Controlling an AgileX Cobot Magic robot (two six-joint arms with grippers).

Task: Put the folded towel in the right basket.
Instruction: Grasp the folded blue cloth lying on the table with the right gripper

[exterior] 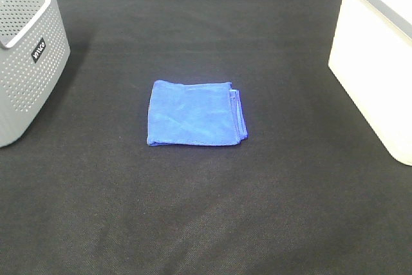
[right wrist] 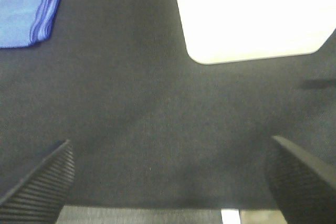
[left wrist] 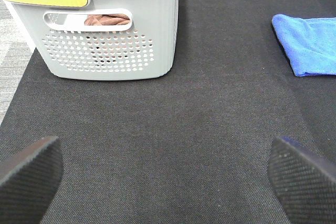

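A folded blue towel (exterior: 195, 113) lies flat in the middle of the black table. It also shows in the left wrist view (left wrist: 310, 43) and in the right wrist view (right wrist: 27, 14). The right basket (exterior: 380, 56) is white and stands at the right edge; its wall shows in the right wrist view (right wrist: 247, 17). My left gripper (left wrist: 163, 174) is open and empty, well short of the towel. My right gripper (right wrist: 168, 177) is open and empty near the table's front edge. Neither gripper shows in the exterior high view.
A grey perforated basket (exterior: 26, 56) stands at the left edge; in the left wrist view (left wrist: 105, 30) it holds some cloth. The black table cloth (exterior: 206, 210) spreads between the baskets.
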